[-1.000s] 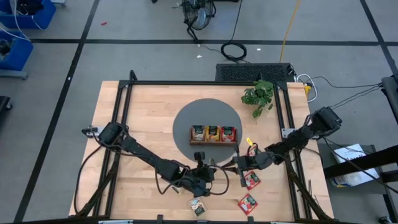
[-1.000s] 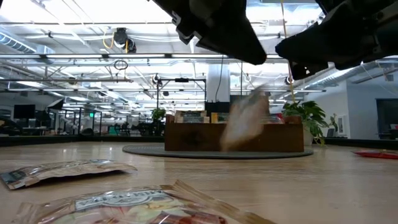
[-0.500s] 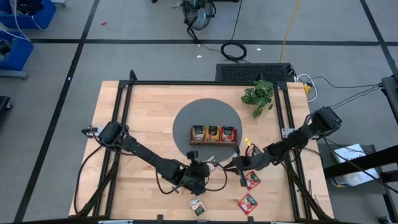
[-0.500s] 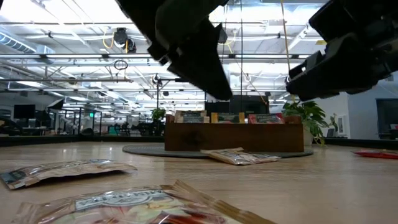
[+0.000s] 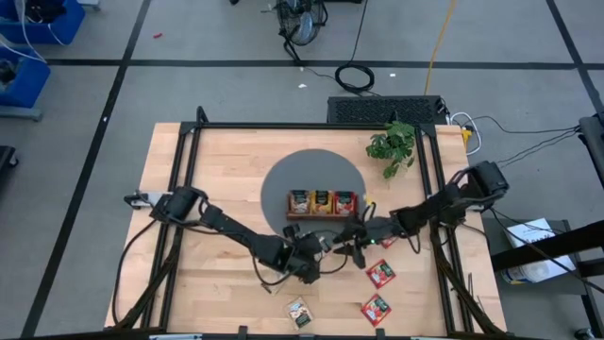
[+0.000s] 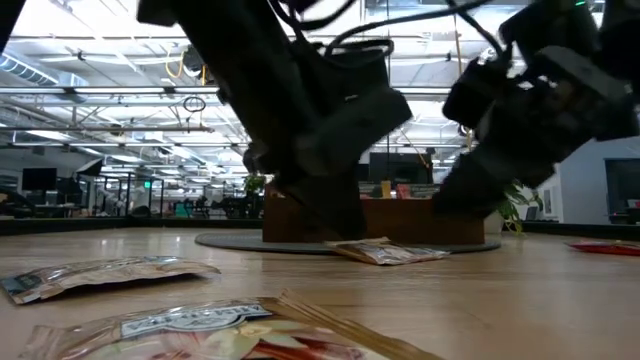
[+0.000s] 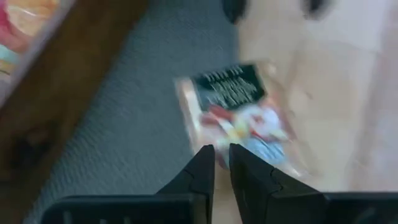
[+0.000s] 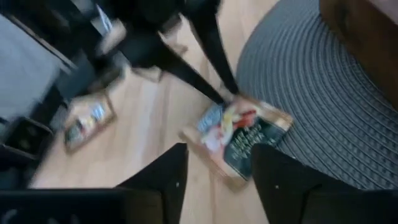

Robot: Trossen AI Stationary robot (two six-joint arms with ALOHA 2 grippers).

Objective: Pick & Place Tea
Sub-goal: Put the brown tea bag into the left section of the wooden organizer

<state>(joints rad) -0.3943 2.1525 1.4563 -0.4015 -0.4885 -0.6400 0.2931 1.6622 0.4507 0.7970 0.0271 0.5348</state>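
Hovering: we saw both grippers over one packet (image 8: 239,140) at the mat (image 5: 283,179) edge.
Left fingers (image 7: 200,171): nearly together.
Right fingers (image 8: 171,171): apart.

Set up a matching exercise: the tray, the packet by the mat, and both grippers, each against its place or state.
Things:
1. wooden tray
2. dark-labelled packet
3. left gripper
4. right gripper

Places or states:
a. fingers wide apart, above the packet
b. lying flat across the edge of the round grey mat, partly on bare wood
c. fingers with only a narrow gap, tips over the packet
d. standing in the middle of the mat, packets upright inside

Pairs: 1-d, 2-b, 3-c, 4-a
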